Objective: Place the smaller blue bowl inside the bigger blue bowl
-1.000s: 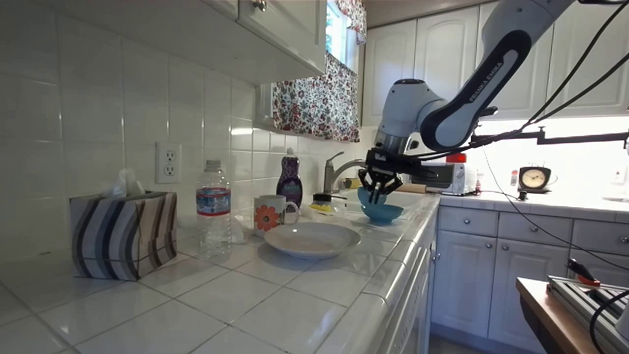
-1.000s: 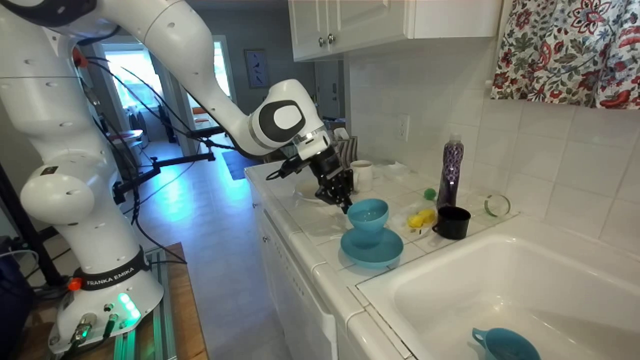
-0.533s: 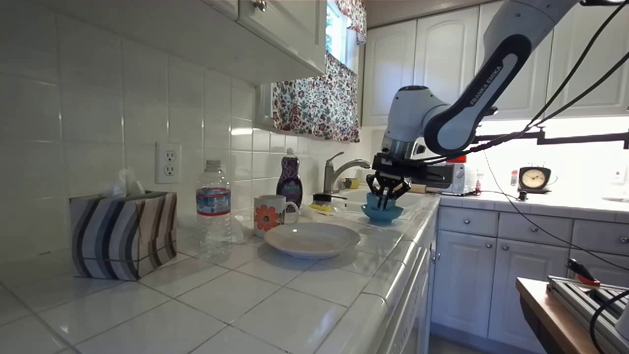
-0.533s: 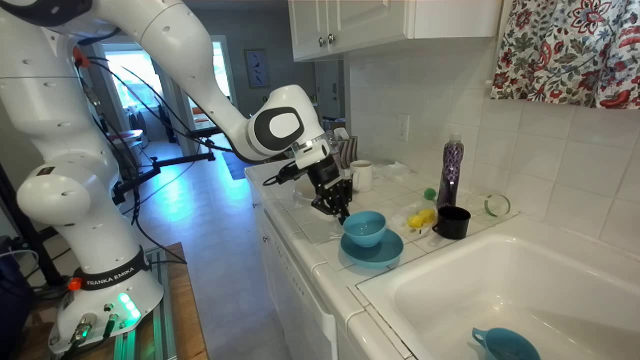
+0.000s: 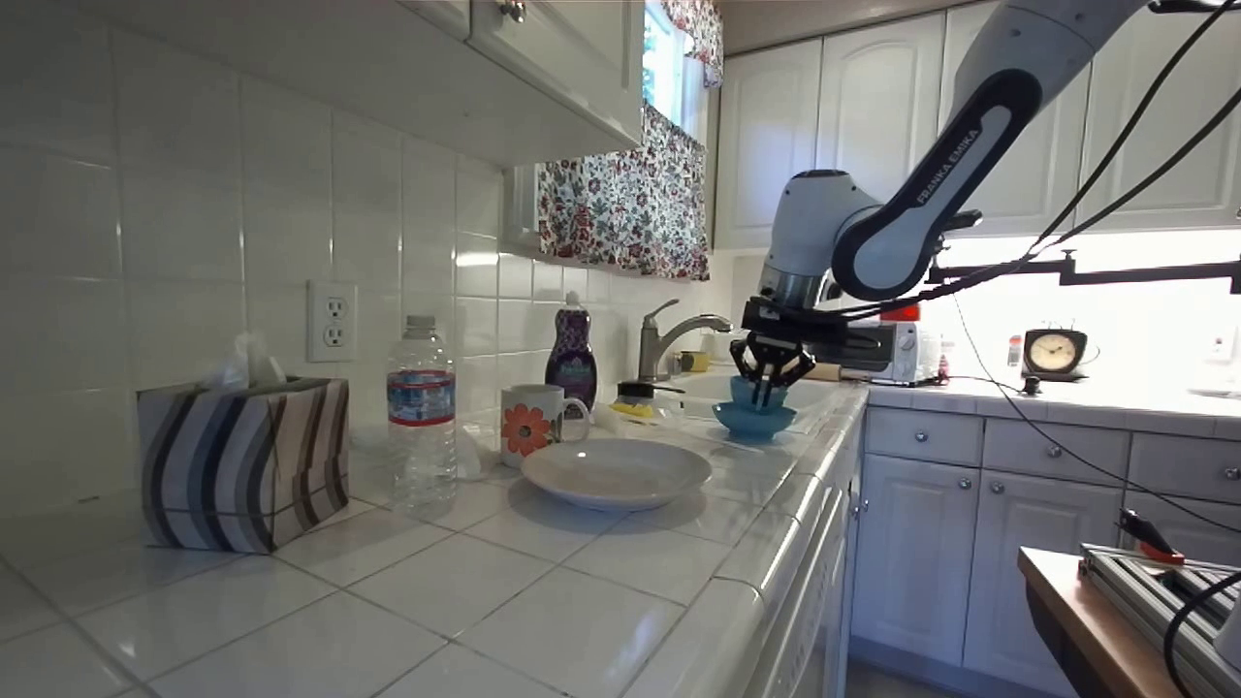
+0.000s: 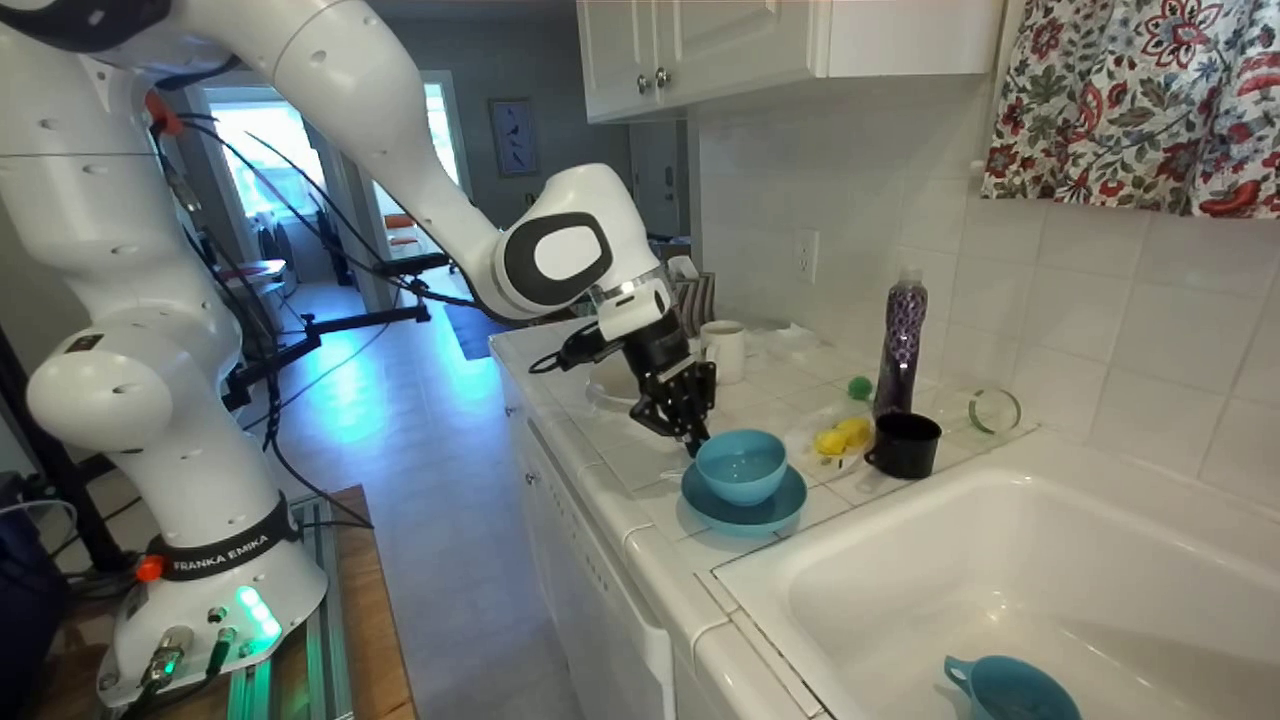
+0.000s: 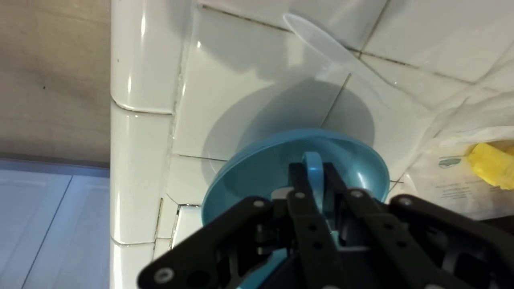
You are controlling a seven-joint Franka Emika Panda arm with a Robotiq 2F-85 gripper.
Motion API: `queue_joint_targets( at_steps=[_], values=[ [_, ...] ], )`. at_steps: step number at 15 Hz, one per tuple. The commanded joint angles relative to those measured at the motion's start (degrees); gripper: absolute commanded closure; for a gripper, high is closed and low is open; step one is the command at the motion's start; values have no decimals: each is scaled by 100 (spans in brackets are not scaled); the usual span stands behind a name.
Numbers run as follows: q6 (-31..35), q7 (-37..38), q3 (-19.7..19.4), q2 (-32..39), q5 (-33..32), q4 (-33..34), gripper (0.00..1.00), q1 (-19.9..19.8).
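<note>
In claw (image 7: 315, 176): 1 smaller blue bowl (image 6: 742, 470). Under claw: 1 bigger blue bowl (image 5: 754, 425). Apart: 2 tall bottles (image 5: 422, 397) (image 5: 572, 366), 1 plate (image 5: 616, 472).

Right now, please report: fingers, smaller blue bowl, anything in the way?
Fingers pinching smaller blue bowl. In or just above bigger blue bowl, cannot tell which. No obstacle seen.
</note>
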Motion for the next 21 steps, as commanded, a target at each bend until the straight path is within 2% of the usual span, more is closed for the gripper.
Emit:
queue_joint_targets(
  at_steps=[1, 12, 21],
  values=[
    [98, -620, 43, 70, 633, 85, 97, -67],
    [5, -2427, 73, 286, 2586, 257, 97, -70],
    [-87, -3047, 53, 521, 3322, 496, 97, -42]
  ],
)
